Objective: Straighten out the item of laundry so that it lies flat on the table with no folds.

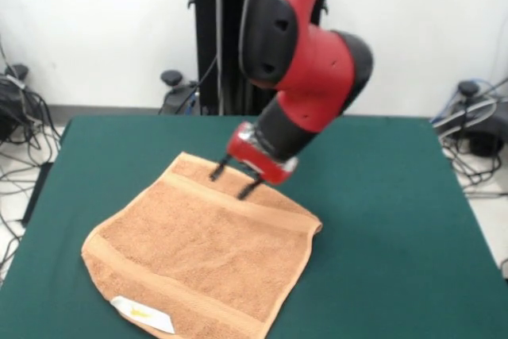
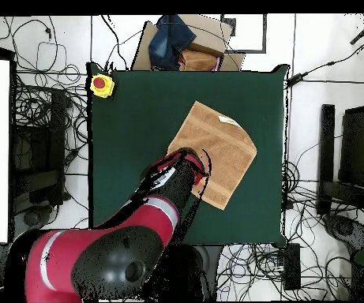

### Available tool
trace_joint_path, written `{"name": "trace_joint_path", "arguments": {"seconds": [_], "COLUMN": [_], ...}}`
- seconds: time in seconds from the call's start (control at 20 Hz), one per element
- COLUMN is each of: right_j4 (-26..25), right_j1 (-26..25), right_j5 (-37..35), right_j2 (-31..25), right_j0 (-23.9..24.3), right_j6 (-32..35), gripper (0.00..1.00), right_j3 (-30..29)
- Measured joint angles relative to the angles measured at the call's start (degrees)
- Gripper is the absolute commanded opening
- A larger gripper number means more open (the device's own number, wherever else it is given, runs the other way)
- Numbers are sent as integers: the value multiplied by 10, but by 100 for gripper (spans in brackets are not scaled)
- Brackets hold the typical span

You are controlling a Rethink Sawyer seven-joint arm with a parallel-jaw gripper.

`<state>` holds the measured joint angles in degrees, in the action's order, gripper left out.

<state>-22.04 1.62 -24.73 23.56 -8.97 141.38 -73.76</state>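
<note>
From the front I see my gripper (image 1: 233,182) with jaws apart over the towel (image 1: 202,252); overhead hides them. Towel lies diagonally on the table (image 1: 381,220).

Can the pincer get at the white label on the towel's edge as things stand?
Probably yes: the open pincer hovers over the orange-tan terry towel's opposite edge, and nothing lies between it and the white label.

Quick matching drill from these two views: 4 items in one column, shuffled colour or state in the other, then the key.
Things:
1. towel
2. table
3. gripper
4. label

Colour or state:
A. dark green top
B. white with yellow print
C. orange-tan, spread out with no big folds
D. open, fingers pointing down over the towel's far edge

Pairs: 1-C, 2-A, 3-D, 4-B
</note>
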Motion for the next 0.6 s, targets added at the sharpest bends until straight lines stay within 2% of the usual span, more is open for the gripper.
{"name": "trace_joint_path", "arguments": {"seconds": [0.2, 0.6], "right_j4": [30, 83], "right_j1": [-45, -65], "right_j5": [-29, -9], "right_j2": [41, 55], "right_j0": [7, 23], "right_j6": [11, 16], "gripper": [100, 100], "right_j3": [27, 52]}}
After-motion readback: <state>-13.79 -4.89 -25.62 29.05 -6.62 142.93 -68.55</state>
